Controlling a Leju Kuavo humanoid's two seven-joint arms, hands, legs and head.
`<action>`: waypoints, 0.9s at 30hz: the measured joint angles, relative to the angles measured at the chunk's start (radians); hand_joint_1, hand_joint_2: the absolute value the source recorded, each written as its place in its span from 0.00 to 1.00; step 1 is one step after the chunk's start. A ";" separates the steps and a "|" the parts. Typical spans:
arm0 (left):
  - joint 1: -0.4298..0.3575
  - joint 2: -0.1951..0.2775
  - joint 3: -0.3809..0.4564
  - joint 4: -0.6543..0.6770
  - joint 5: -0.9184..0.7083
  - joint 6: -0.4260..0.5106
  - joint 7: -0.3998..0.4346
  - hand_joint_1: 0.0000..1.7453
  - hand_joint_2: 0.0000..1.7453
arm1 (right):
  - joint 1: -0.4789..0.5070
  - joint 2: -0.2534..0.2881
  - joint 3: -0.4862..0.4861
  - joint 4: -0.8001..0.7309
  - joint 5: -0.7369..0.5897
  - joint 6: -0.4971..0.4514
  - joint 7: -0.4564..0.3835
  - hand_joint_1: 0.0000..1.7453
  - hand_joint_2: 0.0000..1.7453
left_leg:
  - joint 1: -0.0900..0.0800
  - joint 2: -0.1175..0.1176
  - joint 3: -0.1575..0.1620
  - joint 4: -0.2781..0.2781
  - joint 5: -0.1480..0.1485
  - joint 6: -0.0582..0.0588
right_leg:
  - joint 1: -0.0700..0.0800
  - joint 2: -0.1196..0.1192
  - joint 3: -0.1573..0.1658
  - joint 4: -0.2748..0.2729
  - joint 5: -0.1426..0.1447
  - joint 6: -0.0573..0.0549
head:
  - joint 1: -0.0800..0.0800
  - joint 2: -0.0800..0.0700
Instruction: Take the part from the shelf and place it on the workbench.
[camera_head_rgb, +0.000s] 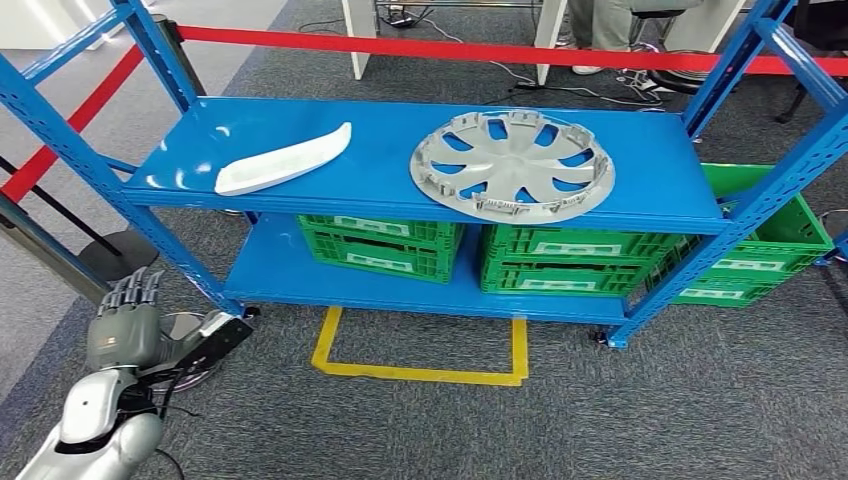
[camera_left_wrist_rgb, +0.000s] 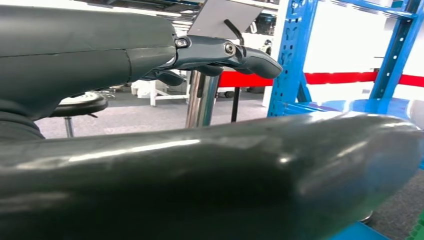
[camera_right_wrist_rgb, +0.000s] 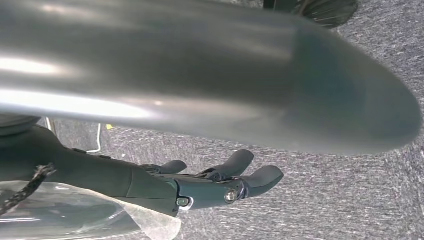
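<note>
Your left hand (camera_head_rgb: 128, 325) hangs low beside the blue shelf (camera_head_rgb: 180, 165), fingers apart and holding nothing.

Moving right along the top level, you see a white curved part (camera_head_rgb: 283, 161) lying flat near the left end, then a grey wheel cover (camera_head_rgb: 512, 165) resting beside it, apart from it. Under them, green crates (camera_head_rgb: 380, 245) carry pale labels too small for you to read. A yellow floor marking (camera_head_rgb: 420, 372) sits in front. Your right hand (camera_right_wrist_rgb: 215, 185) hangs over grey carpet, fingers loosely spread, empty.
</note>
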 joint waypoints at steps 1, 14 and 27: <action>0.000 0.000 0.001 0.000 0.000 0.000 0.000 0.00 0.00 | 0.000 0.001 -0.001 -0.001 0.002 0.001 0.000 0.00 0.00 | 0.000 0.000 0.000 0.000 0.000 0.000 | 0.000 0.000 0.000 0.000 0.000 0.000 | 0.000 0.000; 0.002 0.000 0.004 0.000 0.000 0.000 -0.001 0.00 0.00 | 0.000 0.010 -0.008 -0.019 0.014 0.015 -0.001 0.00 0.00 | 0.000 0.000 0.000 0.001 0.000 0.000 | -0.001 0.000 0.000 0.000 0.000 0.000 | 0.000 0.000; 0.002 0.001 0.012 0.000 0.000 0.000 -0.001 0.00 0.00 | 0.000 0.019 -0.012 -0.026 0.015 0.016 -0.001 0.00 0.00 | -0.005 0.000 -0.011 0.005 -0.001 0.021 | -0.007 0.000 -0.005 0.006 0.018 0.019 | 0.000 0.000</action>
